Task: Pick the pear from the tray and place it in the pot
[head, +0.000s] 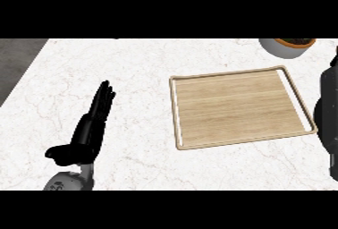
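Pear (295,42) is nowhere in view; pot (280,49) is cropped at top right. Wooden tray (175,112) lies near pot. L hand (88,132) is left of tray, released, fingers straight. R hand (329,112) is cut off at right edge, state can't tell.

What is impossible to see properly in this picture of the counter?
1. Pear: it shows nowhere in the head view, not on the tray either; what hides it cannot be told.
2. Right hand: cut off by the right edge of the head view, so whether it holds anything cannot be told.
3. Pot: cut off by the upper edge of the head view; most of its inside is out of sight.
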